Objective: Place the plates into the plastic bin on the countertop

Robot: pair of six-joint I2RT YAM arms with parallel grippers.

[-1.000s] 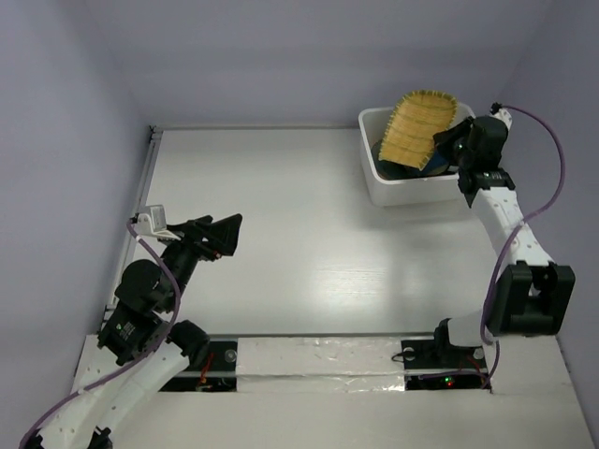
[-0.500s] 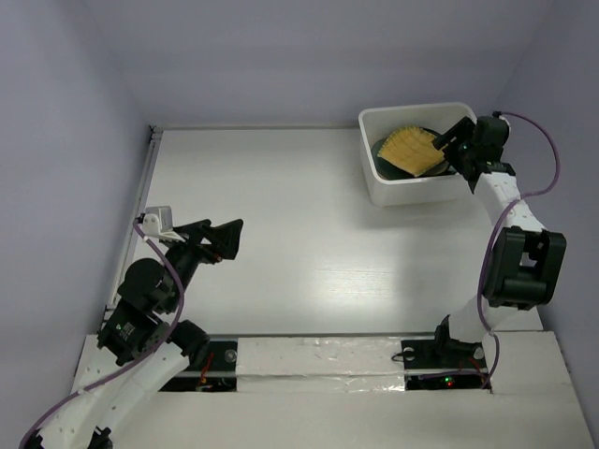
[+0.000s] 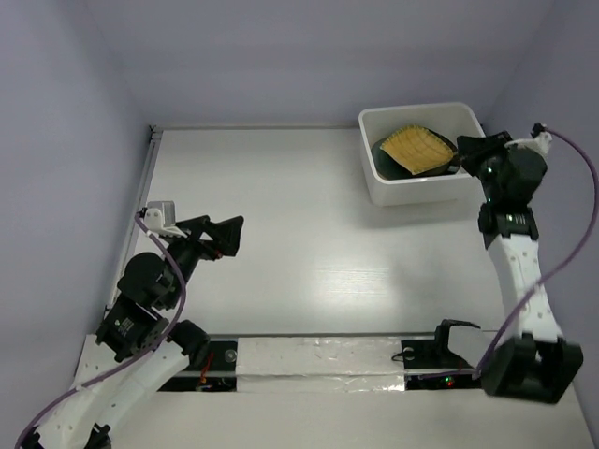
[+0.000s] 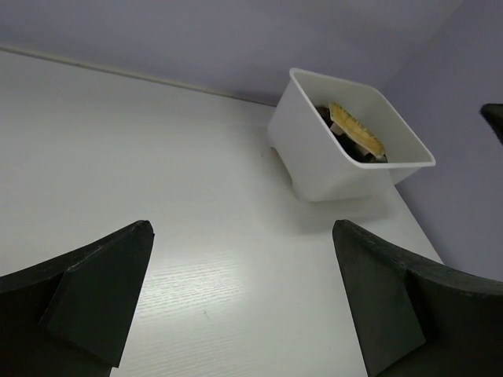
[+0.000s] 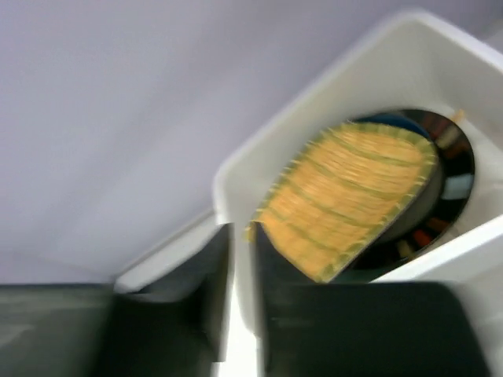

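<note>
Right wrist view: right end effector (image 5: 241, 239) barely parted, empty; woven fan-shaped plate (image 5: 346, 196) looks light, stiff, best pinched by its rim.

You get bright, even light; faint glare sits on the countertop (image 3: 374, 271), and your right wrist view is motion-blurred.

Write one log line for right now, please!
bamboo plate: in plastic bin, atop dark plate | right hand: by bin, empty | left hand: open, empty
</note>
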